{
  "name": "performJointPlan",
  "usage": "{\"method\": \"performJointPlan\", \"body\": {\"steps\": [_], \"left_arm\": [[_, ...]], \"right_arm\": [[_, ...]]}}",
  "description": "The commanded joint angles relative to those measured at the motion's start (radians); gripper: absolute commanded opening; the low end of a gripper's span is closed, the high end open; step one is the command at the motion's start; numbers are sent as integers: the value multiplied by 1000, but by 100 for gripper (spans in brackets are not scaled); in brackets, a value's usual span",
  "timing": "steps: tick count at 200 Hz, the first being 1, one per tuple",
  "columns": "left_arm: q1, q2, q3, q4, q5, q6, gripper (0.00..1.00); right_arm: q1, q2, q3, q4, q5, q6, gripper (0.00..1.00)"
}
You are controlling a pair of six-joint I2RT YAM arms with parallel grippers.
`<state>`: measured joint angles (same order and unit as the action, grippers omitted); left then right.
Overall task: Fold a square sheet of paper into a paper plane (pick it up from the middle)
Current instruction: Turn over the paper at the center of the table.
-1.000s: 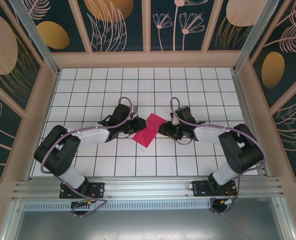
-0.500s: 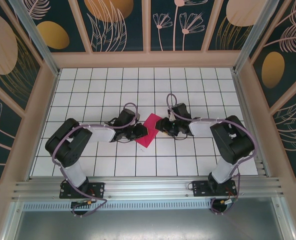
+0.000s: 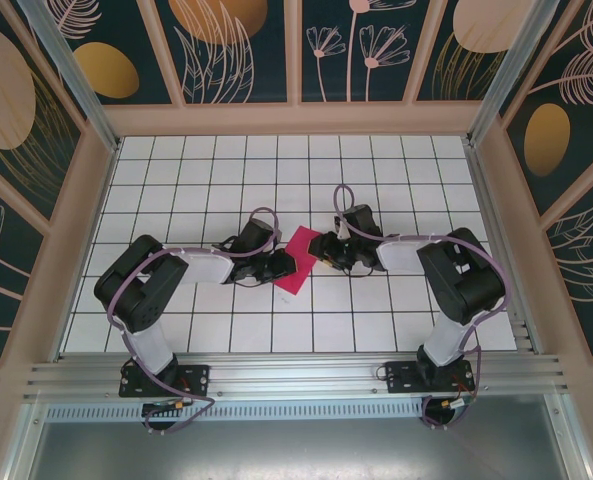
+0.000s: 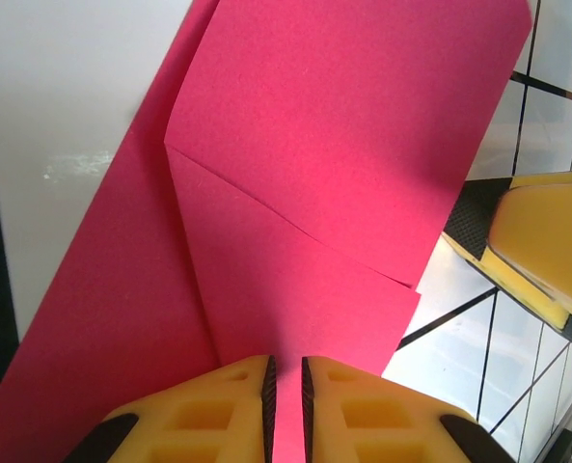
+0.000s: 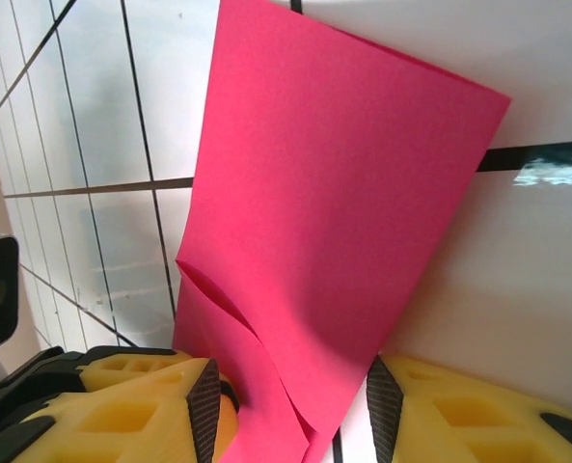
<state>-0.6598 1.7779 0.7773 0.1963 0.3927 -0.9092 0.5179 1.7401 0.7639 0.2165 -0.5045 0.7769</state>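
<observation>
Both arms are crowding in closer than a second ago, narrowing the square sheet of paper (image 3: 298, 262) at mid-counter (image 3: 176, 190). I'm seeing the left claw (image 4: 286, 374) pinching its edge and the right claw (image 5: 293, 384) straddling it half open, gripping nothing. I'm judging the fold is advancing.

Left arm (image 3: 191, 268) and right arm (image 3: 416, 252) reached inward, elbows bent outward.
The left gripper (image 4: 286, 368) was pinched nearly closed on the paper (image 4: 343, 145); the right gripper (image 5: 290, 386) held its fingers apart astride the paper's edge, seemingly not squeezing it.
</observation>
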Motion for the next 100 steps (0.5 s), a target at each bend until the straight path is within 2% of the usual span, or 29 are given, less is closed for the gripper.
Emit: {"method": "performJointPlan", "body": {"steps": [1, 65, 100], "left_arm": [[-6, 10, 13, -30, -18, 14, 19], [-7, -16, -14, 13, -37, -23, 19], [-7, -31, -35, 40, -48, -50, 19]], "right_arm": [[-1, 19, -9, 84, -59, 16, 47], [19, 11, -78, 197, -119, 25, 46], [46, 15, -110, 268, -132, 37, 41]]}}
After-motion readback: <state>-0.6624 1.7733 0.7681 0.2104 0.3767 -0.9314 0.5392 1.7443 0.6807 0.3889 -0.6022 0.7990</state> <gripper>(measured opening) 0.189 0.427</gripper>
